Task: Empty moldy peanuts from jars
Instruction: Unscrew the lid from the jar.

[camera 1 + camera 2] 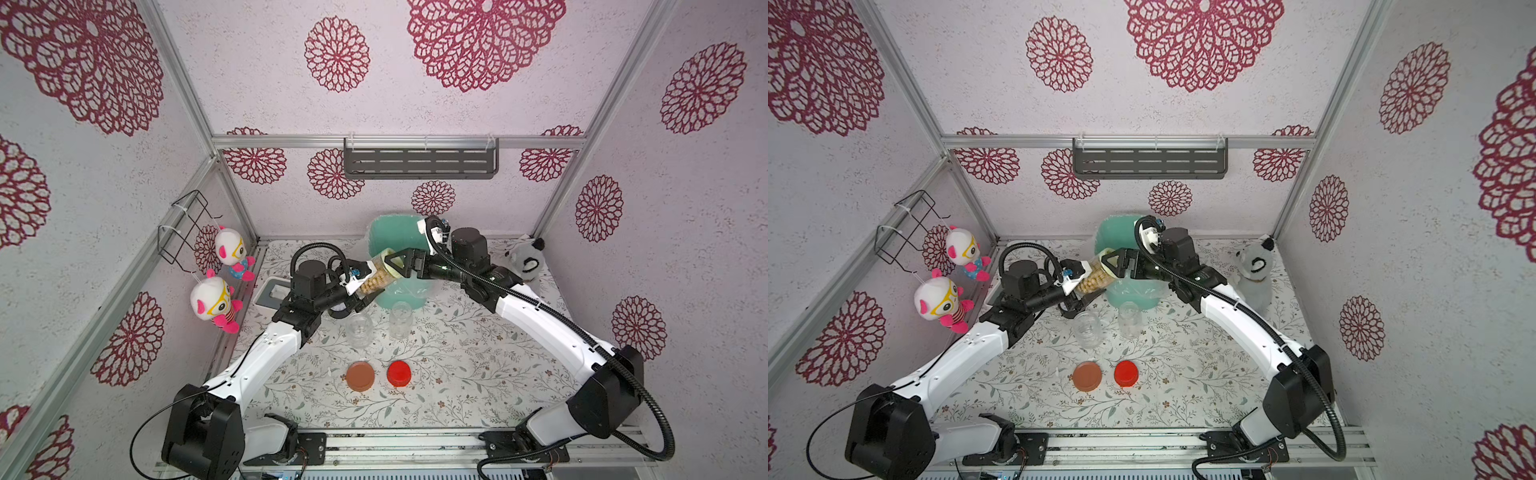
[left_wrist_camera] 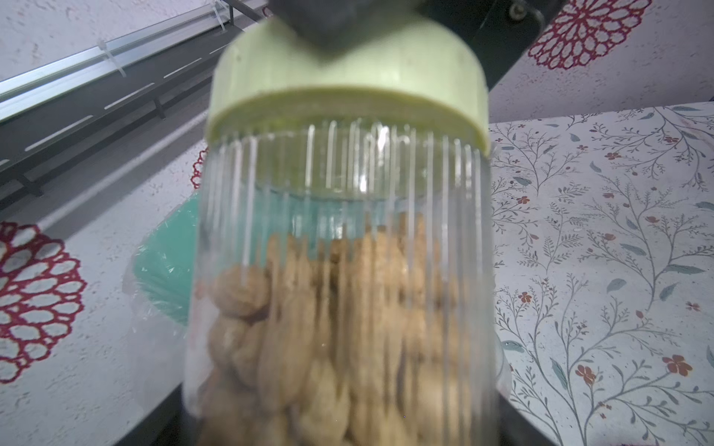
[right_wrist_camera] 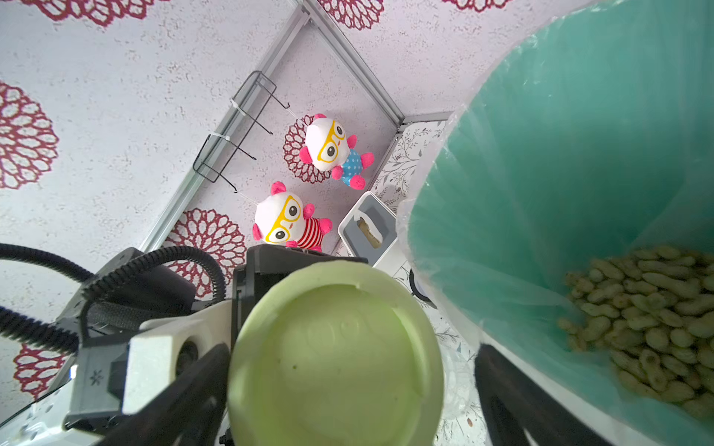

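Right now the left jaws are clamping the base end of the full jar (image 2: 340, 216). They are holding it off the counter (image 1: 457, 374), with its lid end leaning toward the teal bin (image 1: 386, 232). That tilt is keeping the peanuts (image 2: 328, 347) settled toward the held end, away from the pale green lid (image 3: 336, 355), which is not yet off.

The right jaws are standing wide apart and straddling that lid. In the right wrist view one finger is lying against the lid's rim while the other is sitting clear of it, so nothing is being gripped there yet.

Holding the jar just beside the bin looks deliberate: once opened, it will need only a short move and a tip to empty. The bin's clear liner is already holding a heap of nuts (image 3: 657, 320).

An empty jar (image 1: 358, 329) and a second empty jar (image 1: 400, 319) are standing upright in front of the bin. The brown-orange lid (image 1: 360, 375) and the red lid (image 1: 399, 372) are lying nearer the robot, out of the way. Judging by that, this is the final jar, and the step in hand is closing on its lid to unscrew it.
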`<state>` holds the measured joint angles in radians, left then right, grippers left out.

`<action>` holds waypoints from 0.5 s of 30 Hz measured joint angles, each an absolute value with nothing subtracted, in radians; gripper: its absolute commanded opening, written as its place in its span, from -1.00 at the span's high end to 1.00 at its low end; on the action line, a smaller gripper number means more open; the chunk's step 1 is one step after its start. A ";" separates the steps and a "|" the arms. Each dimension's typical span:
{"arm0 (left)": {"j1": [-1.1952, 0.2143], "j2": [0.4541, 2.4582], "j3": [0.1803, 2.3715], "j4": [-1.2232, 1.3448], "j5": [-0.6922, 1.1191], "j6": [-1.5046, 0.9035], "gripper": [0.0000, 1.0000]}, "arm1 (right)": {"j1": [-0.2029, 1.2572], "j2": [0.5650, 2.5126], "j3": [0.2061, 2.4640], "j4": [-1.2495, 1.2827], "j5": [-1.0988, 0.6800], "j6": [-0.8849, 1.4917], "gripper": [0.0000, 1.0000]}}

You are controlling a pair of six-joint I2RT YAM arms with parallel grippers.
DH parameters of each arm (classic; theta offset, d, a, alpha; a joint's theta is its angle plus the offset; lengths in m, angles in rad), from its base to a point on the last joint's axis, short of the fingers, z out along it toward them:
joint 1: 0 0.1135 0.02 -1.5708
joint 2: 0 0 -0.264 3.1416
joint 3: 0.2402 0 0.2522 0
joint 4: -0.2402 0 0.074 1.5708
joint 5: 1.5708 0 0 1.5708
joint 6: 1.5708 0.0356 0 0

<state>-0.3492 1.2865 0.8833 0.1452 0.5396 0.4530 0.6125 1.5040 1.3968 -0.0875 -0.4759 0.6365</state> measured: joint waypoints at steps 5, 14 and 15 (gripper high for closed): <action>-0.349 1.287 0.883 0.145 0.540 0.453 1.00 | 0.612 1.506 1.397 -0.084 -0.483 0.635 -0.97; -0.349 1.287 0.883 0.143 0.537 0.460 1.00 | 0.614 1.557 1.438 -0.079 -0.524 0.627 -0.80; -0.350 1.287 0.883 0.143 0.537 0.460 1.00 | 0.615 1.557 1.438 -0.079 -0.526 0.628 -0.78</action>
